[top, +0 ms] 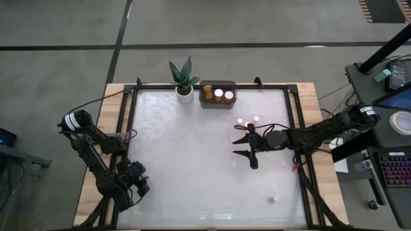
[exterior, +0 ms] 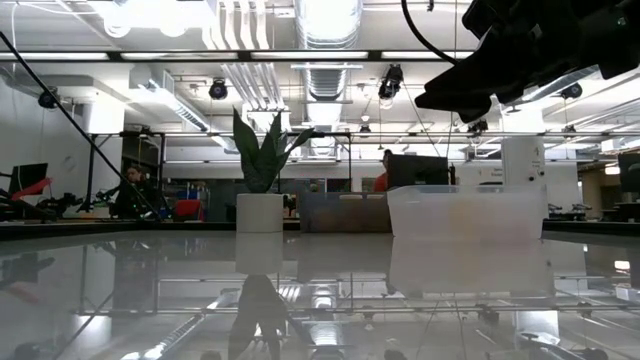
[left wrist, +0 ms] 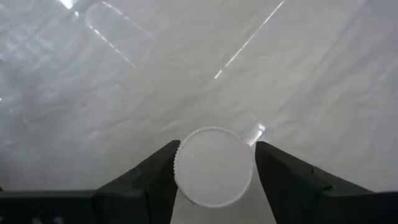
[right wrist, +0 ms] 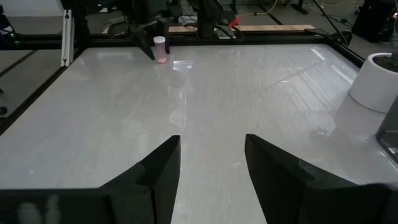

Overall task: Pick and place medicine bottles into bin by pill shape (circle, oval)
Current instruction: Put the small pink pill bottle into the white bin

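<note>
My left gripper (top: pixel 138 184) is near the table's near left corner, part open around a small pinkish-white medicine bottle with a white cap (left wrist: pixel 213 166). The bottle also shows far off in the right wrist view (right wrist: pixel 160 48). My right gripper (top: pixel 246 146) is open and empty, up above the middle right of the table. Three small pinkish bottles (top: pixel 248 120) stand just beyond it in the translucent bin. Another (top: pixel 274 199) stands near the near right edge. A grey bin (top: pixel 218 101) at the far edge holds amber bottles (top: pixel 208 94) with white caps. My left gripper has the bottle between its two fingers (left wrist: pixel 155 174), which come from above and point down, one on each side just below the cap's rim (left wrist: pixel 180 180). The bottle is upright, cap up. In the right wrist view its base seems to be on the table.
A white plant pot (top: pixel 184 95) with a green plant stands at the far edge, just left of the bin. In the low view the grey bin stands between the pot (exterior: pixel 260 212) and the translucent bin (exterior: pixel 465 215). A dark frame (top: pixel 292 122) runs round the table.
</note>
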Controlling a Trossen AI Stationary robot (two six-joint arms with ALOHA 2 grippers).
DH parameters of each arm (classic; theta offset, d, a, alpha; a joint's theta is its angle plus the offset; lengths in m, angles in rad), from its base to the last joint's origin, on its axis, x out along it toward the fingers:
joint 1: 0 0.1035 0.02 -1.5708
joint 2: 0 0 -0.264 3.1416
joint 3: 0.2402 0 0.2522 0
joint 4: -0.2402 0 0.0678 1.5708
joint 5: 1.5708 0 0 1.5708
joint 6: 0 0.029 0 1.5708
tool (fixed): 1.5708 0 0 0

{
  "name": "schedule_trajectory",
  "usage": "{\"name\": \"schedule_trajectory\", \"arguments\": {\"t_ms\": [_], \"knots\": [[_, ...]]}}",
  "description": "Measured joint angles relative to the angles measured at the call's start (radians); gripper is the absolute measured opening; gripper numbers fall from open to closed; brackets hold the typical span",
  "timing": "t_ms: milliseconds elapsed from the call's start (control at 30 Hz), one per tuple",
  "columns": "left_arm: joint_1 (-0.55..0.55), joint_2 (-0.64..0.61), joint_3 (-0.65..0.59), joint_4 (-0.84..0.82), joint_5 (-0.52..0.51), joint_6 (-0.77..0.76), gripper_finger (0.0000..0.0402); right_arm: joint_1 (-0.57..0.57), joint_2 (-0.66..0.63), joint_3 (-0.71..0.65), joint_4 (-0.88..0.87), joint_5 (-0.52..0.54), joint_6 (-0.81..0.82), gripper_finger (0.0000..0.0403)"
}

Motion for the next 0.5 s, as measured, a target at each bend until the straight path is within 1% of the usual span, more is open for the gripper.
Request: {"name": "schedule_trajectory", "arguments": {"t_ms": [133,400,500], "knots": [[0.000,0.000,0.000,0.000,-0.007,0.000,0.0176,0.000,0.000,0.000,0.000,0.000,0.000,0.0171],[0.000,0.000,0.000,0.000,-0.006,0.000,0.0095,0.000,0.000,0.000,0.000,0.000,0.000,0.0171],[0.000,0.000,0.000,0.000,-0.006,0.000,0.0076,0.000,0.000,0.000,0.000,0.000,0.000,0.0171]]}}
